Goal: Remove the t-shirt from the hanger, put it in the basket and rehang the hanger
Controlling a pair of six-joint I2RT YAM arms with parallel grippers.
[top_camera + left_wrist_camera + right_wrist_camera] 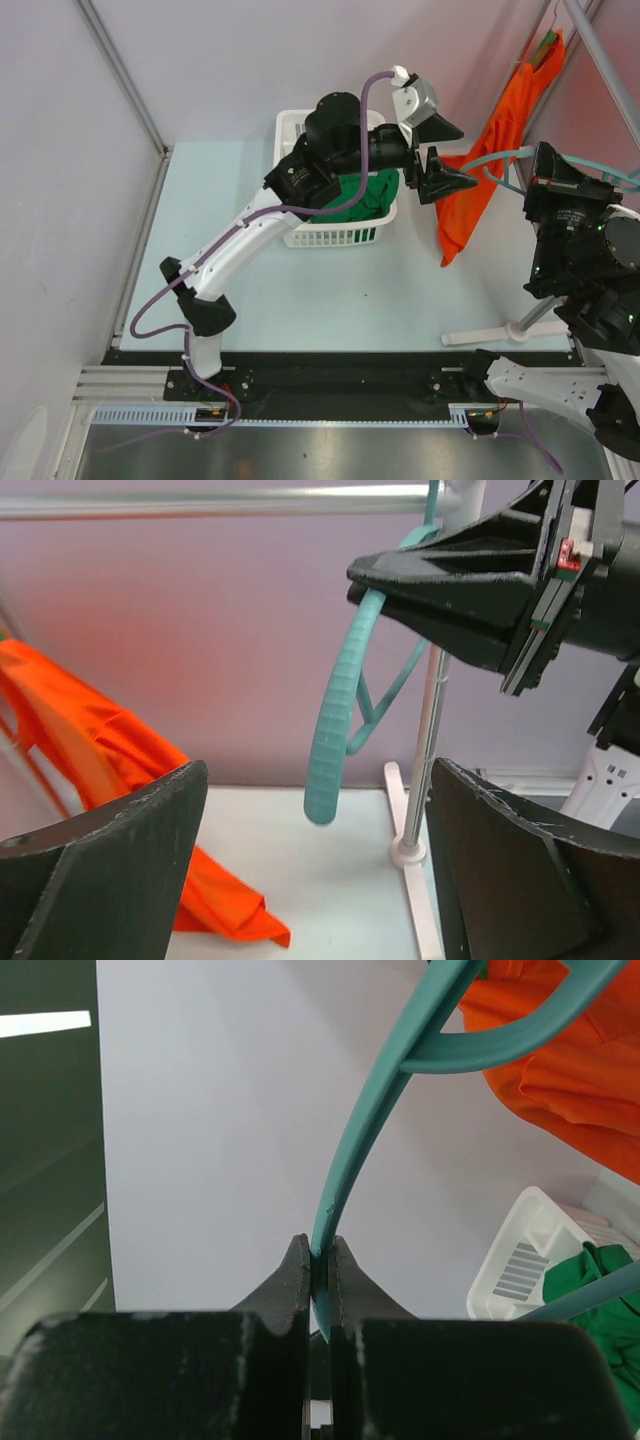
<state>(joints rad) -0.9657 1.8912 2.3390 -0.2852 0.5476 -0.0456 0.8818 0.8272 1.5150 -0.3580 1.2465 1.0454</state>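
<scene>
A white basket (340, 237) holding green cloth (370, 195) sits at the back, near the middle, probably to receive clothes. Just right of it, the left gripper (462, 155) hovers with jaws spread wide, holding nothing, facing the hanger's bare tip. The orange t-shirt (505, 105) droops as a long strip from far right down toward near left, apparently hung on a separate green hanger. The teal hanger (335, 710) runs left to right, pinched in the right gripper (321, 1245) to steady it.
</scene>
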